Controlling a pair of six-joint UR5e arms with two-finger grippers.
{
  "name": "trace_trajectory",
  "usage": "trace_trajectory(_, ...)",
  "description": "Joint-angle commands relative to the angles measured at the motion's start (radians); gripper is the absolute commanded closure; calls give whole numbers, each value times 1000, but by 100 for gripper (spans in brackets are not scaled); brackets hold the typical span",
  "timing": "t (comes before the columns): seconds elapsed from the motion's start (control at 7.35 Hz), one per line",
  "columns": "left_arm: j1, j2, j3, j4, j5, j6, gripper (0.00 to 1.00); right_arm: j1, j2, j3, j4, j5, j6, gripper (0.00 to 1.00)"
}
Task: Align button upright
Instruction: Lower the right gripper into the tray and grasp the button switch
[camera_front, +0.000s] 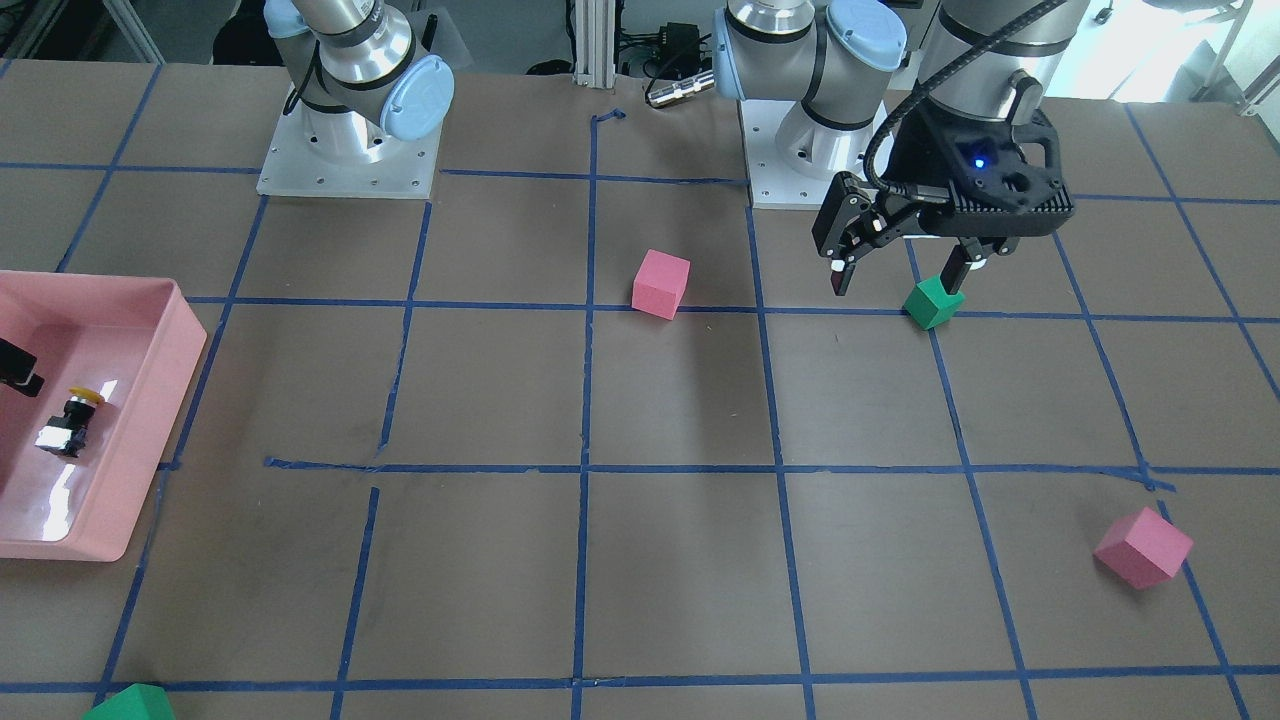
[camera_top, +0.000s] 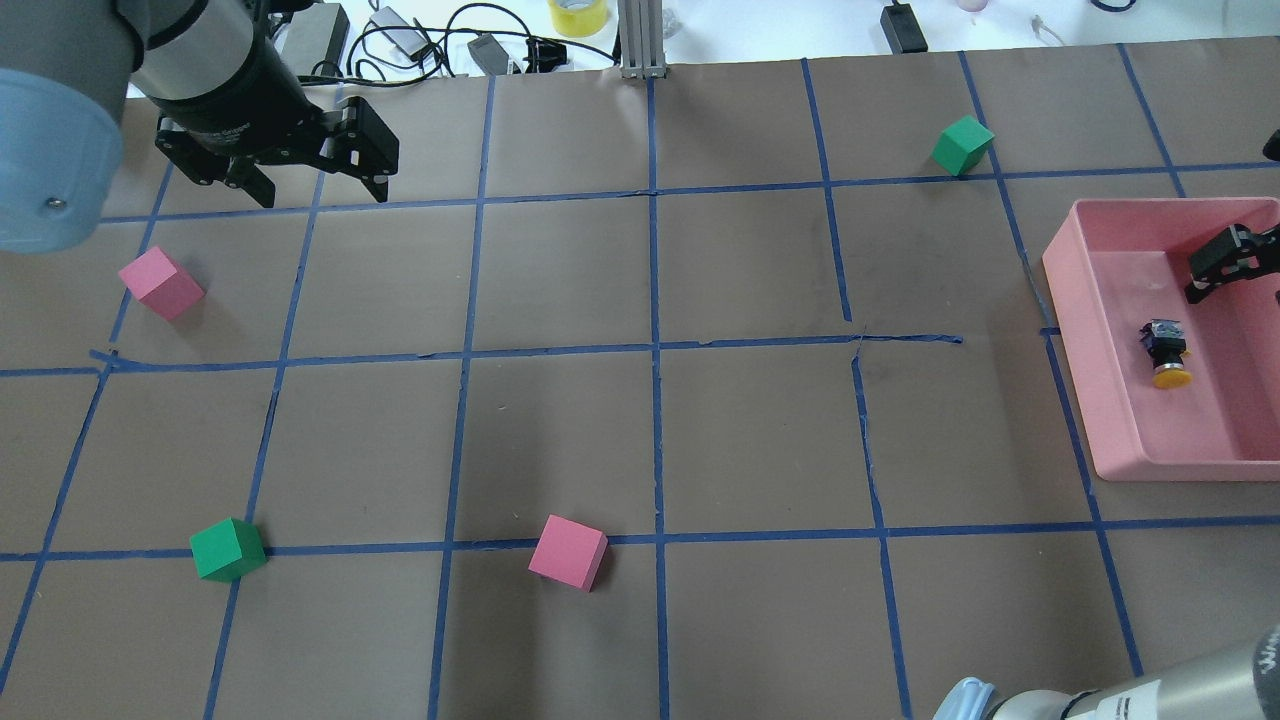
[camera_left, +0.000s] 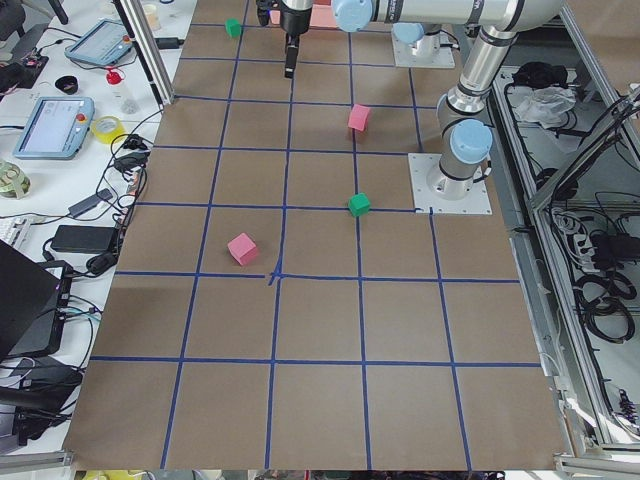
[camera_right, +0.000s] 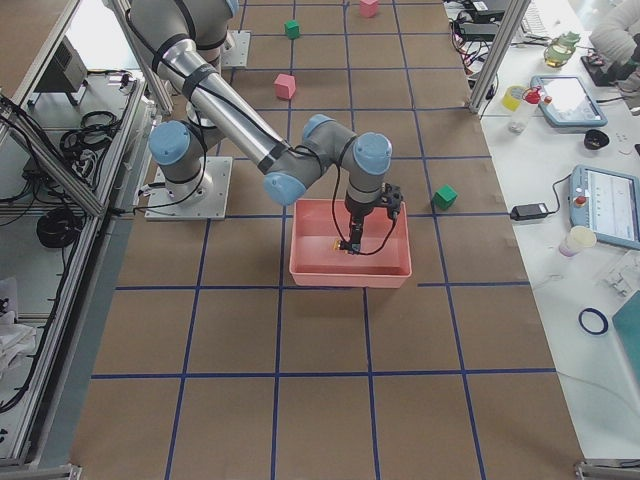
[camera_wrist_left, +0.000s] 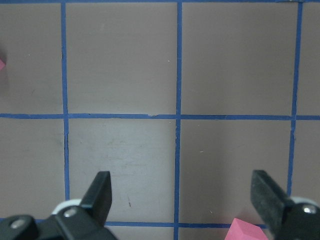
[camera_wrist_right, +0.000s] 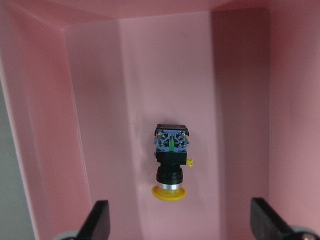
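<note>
Right gripper (camera_wrist_right: 182, 220), right wrist view: wide, empty, above button (camera_wrist_right: 171, 160) lying sideways on pink tray (camera_wrist_right: 50, 125) floor. Step: pre-grasp, likely; next needs descent, grip on black body, tipping cap up. Left wrist view: left gripper (camera_wrist_left: 182, 200) wide, empty, over worktop (camera_wrist_left: 120, 60). Overhead: one button, one tray, two pink cubes (camera_top: 160, 283) (camera_top: 568, 552), two green cubes (camera_top: 228, 549) (camera_top: 963, 144).

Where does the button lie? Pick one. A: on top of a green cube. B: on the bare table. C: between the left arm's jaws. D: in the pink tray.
D: the button lies on its side on the floor of the pink tray.
</note>
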Motion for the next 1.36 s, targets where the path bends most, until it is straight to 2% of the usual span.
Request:
trace_trajectory(0.0,0,0,-1,0,0,0,0,-1,10,53,-72,3,1,0)
trace_trajectory(0.14,0,0,-1,0,0,0,0,-1,10,82,-115,0,1,0)
trace_trajectory(0.54,0,0,-1,0,0,2,0,-1,61,90,-192,3,2,0)
trace_trajectory(1.22,0,0,-1,0,1,0,0,-1,113,90,-228,32,1,0)
